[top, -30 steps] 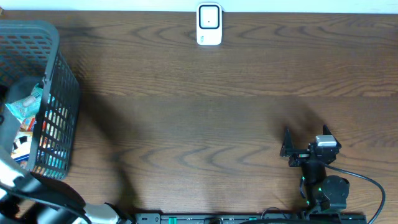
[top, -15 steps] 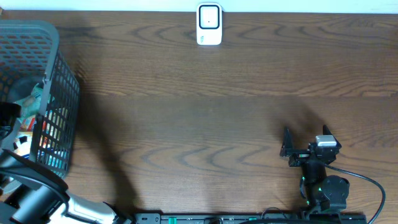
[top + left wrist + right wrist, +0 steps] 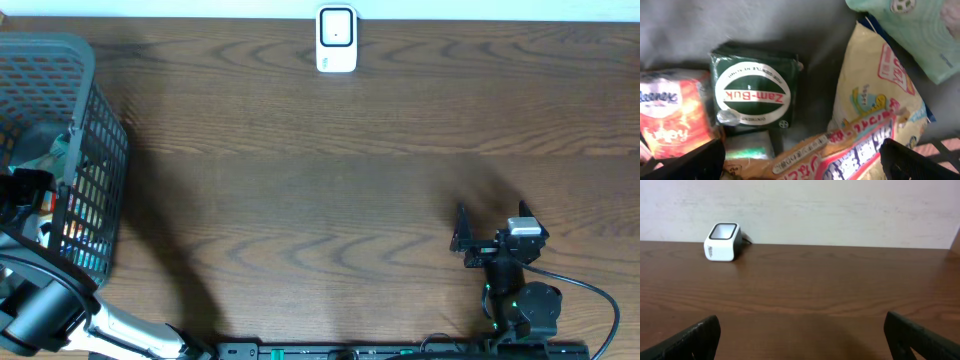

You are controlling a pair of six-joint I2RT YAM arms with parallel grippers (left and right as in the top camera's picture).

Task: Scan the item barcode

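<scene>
My left gripper point(image 3: 801, 162) hangs open inside the grey mesh basket point(image 3: 95, 140), just above a yellow and red snack bag point(image 3: 870, 135). Its two dark fingertips point(image 3: 687, 162) stand wide apart with nothing between them. A dark green Zam-Buk pack point(image 3: 754, 92) lies beyond, with a red-orange packet point(image 3: 667, 117) to its left and a pale green pack point(image 3: 920, 30) at the upper right. No barcode shows on any of them. The white scanner point(image 3: 337, 40) stands at the table's far edge. My right gripper point(image 3: 492, 225) rests open and empty near the front right, facing the scanner point(image 3: 723, 242).
The basket's tall wire wall point(image 3: 85, 215) stands between the items and the brown wooden table point(image 3: 320, 190). The left arm point(image 3: 40, 300) reaches into the basket from the front left corner. A black cable point(image 3: 590, 295) loops from the right arm's base.
The left arm has pushed further over and down into the basket. The right arm has not moved.
</scene>
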